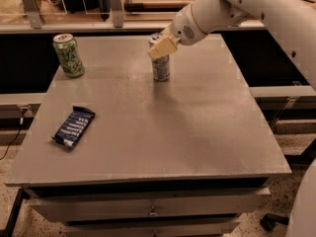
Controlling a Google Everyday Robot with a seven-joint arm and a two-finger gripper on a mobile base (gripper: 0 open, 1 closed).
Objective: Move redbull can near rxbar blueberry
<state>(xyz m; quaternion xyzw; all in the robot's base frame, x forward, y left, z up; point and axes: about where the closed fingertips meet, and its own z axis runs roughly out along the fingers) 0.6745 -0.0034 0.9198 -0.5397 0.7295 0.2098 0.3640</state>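
Observation:
The redbull can (pixel 161 69) stands upright on the grey table (pixel 187 132), at the back middle. My gripper (pixel 162 47) reaches in from the upper right and sits at the can's top, covering its upper part. The can's base rests on the table. The rxbar blueberry (pixel 74 126) lies flat near the table's left edge, well to the front left of the can and apart from it.
A wider green can (pixel 68 55) stands at the table's back left corner. A shelf rail with metal posts (pixel 116 5) runs behind the table. My white arm (pixel 256 9) crosses above the back right corner. Drawers (pixel 153 210) sit under the tabletop.

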